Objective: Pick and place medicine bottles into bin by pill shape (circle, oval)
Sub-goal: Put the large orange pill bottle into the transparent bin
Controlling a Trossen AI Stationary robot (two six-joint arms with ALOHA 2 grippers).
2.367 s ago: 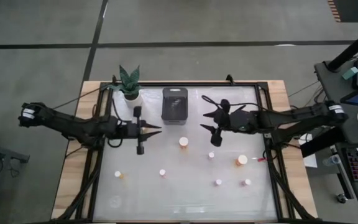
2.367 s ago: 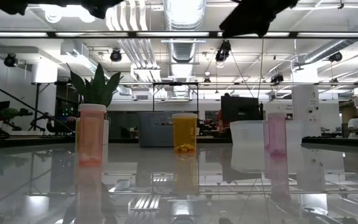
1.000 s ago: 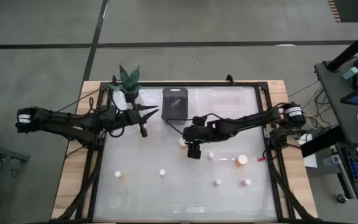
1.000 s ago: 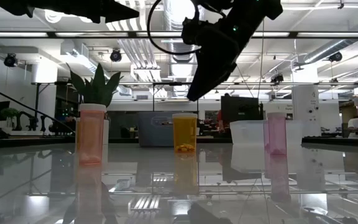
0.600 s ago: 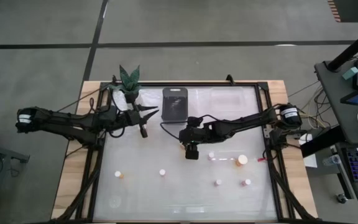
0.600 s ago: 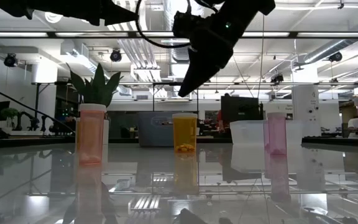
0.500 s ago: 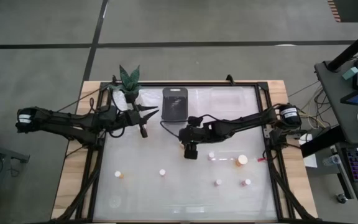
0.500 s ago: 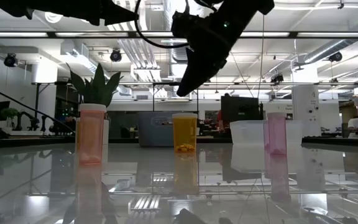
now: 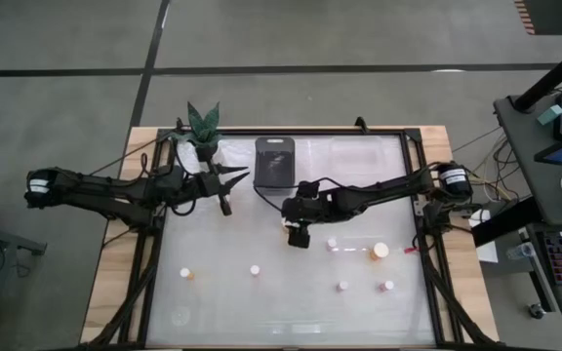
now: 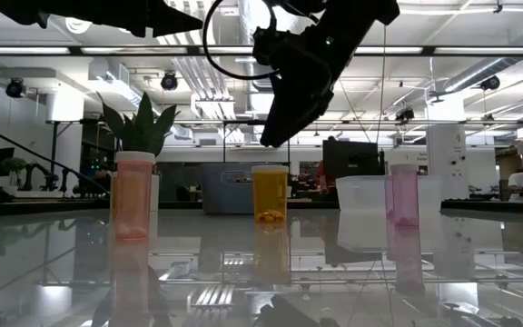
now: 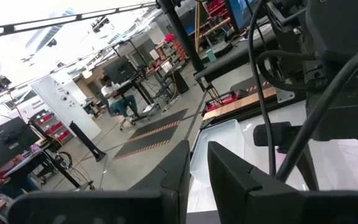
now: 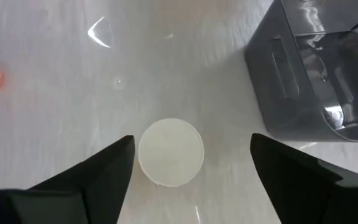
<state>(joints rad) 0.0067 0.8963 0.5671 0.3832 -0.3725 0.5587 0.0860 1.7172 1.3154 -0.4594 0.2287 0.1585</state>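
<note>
An orange medicine bottle with a white cap point(image 9: 288, 223) stands upright on the table's middle, also seen in the low view point(image 10: 270, 193) and from above in the right wrist view point(image 12: 170, 152). My right gripper point(image 9: 295, 227) hangs open just above it point(image 10: 271, 138), pointing down, one finger on either side of the cap without touching. Several smaller bottles stand on the near half: an orange one point(image 9: 186, 274), a white one point(image 9: 255, 270), a pinkish one point(image 9: 331, 243) and a larger orange one point(image 9: 380, 251). My left gripper point(image 9: 246, 175) is slightly open and empty near the far left.
A dark grey bin point(image 9: 274, 164) stands at the far middle, close behind the orange bottle point(image 12: 316, 81). A clear tray point(image 9: 359, 151) lies to its right. A white pot with a plant point(image 9: 204, 146) stands at the far left. Two more small bottles point(image 9: 342, 286) point(image 9: 388, 287) stand near right.
My right gripper has swung from the table's right side to over the orange bottle and come down, then edged a little toward the left edge, staying open. My left gripper has gone toward the far edge, beside the plant pot. The bottles have kept still.
</note>
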